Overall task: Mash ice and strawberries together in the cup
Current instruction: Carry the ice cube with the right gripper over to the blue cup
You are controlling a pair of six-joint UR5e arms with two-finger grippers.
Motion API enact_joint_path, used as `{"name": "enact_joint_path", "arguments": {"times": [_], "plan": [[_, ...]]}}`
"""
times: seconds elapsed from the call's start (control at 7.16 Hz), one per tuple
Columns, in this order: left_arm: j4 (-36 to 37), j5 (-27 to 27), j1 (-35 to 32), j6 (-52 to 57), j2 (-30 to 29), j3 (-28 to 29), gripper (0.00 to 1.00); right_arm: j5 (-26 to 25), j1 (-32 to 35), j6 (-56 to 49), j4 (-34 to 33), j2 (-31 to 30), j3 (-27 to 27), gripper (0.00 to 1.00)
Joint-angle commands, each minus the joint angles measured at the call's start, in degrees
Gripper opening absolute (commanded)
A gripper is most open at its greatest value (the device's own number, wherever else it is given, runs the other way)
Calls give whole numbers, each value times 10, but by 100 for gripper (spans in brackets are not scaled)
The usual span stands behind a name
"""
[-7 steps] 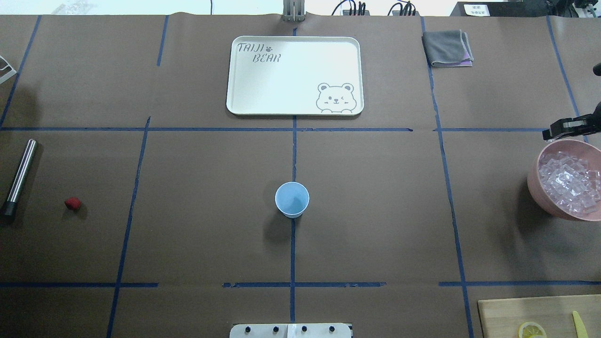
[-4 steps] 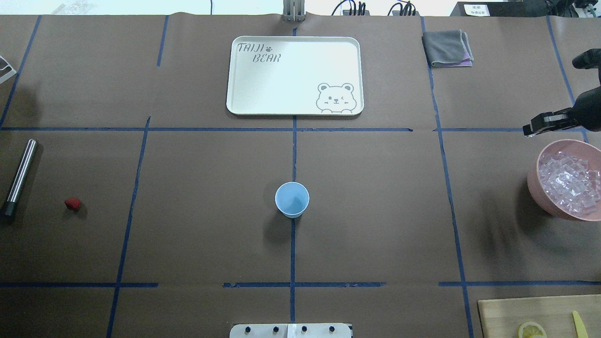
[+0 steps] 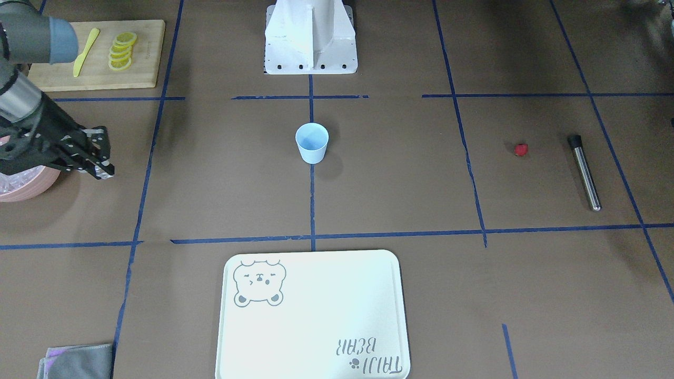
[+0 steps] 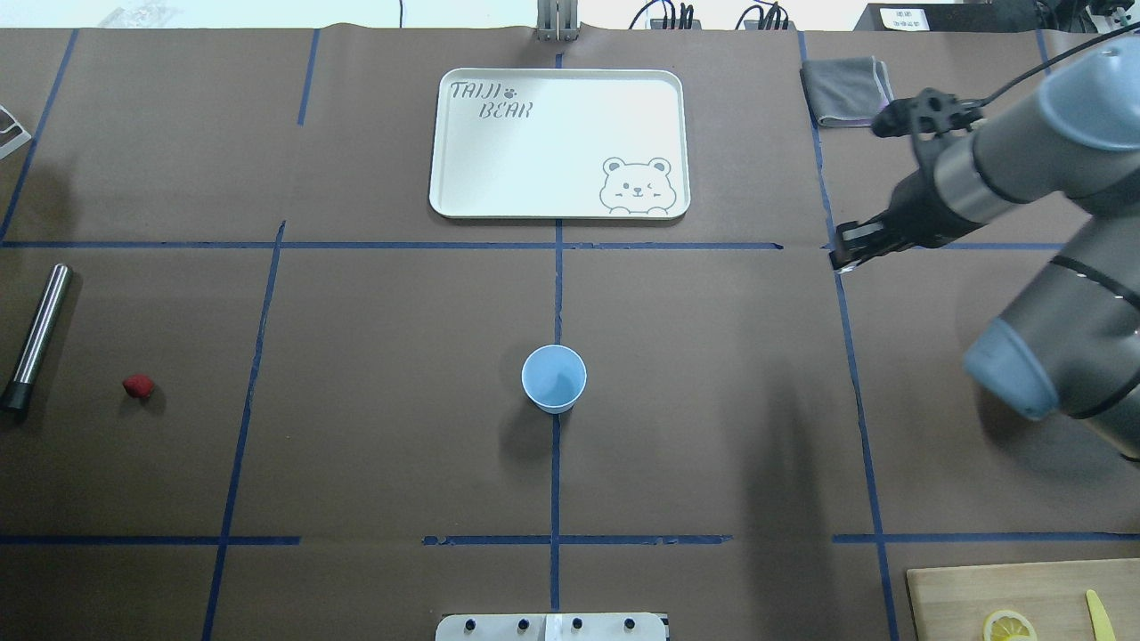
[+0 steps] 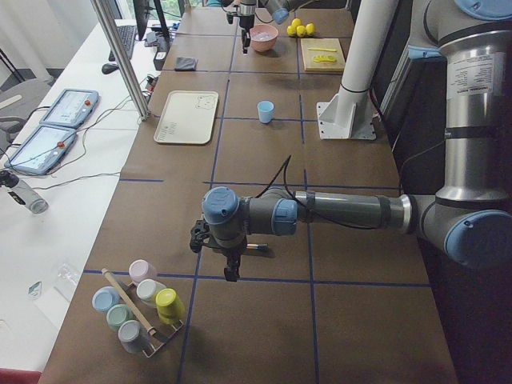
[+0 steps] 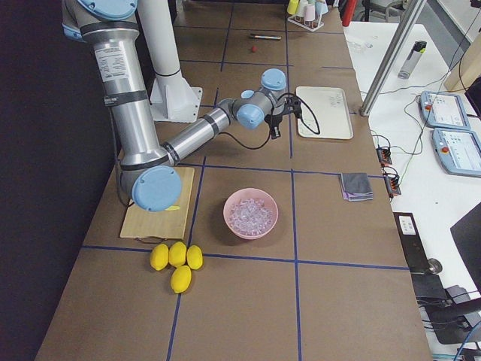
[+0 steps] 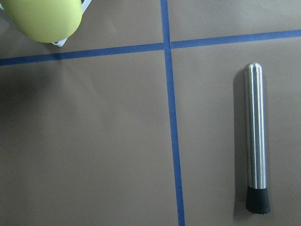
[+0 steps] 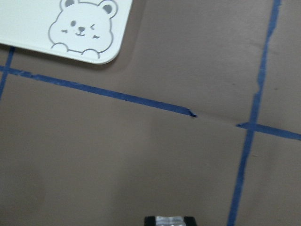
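The pale blue cup (image 4: 554, 378) stands upright at the table's middle, also in the front view (image 3: 311, 142). The red strawberry (image 4: 138, 385) lies far left beside a steel muddler (image 4: 36, 334). My right gripper (image 4: 842, 258) hangs above the table right of the tray, well away from the cup, and is shut on a small clear ice cube (image 8: 169, 220). More ice (image 6: 251, 214) fills the pink bowl (image 6: 251, 197); my right arm hides the bowl in the overhead view. My left gripper (image 5: 232, 268) hovers beside the muddler (image 7: 256, 136); I cannot tell whether it is open.
A white bear tray (image 4: 559, 142) lies at the back centre, a grey cloth (image 4: 846, 89) at the back right. A cutting board (image 3: 95, 52) holds lemon slices and a yellow knife. Whole lemons (image 6: 176, 259) lie by the bowl. A rack of coloured cups (image 5: 140, 304) stands near my left gripper.
My right gripper has moved from beside the pink bowl at the right edge leftward toward the table's middle. The arm now covers the bowl in the overhead view.
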Motion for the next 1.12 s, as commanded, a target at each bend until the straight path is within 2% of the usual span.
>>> {"name": "enact_joint_path", "arguments": {"times": [0.0, 0.14, 0.42, 0.7, 0.98], "plan": [[-1, -26, 3, 1, -2, 0, 100, -35, -60, 45, -112, 99, 2, 1], [-1, -23, 4, 1, -5, 1, 100, -38, -81, 73, -148, 131, 1, 1], [-1, -21, 7, 0, -11, 1, 100, -47, -113, 119, -151, 160, -1, 2], [0, -21, 21, -3, -11, 1, 100, -100, -163, 181, -152, 189, -6, 2], [0, -21, 29, -5, -11, 1, 100, -118, -188, 240, -152, 254, -59, 2]]}}
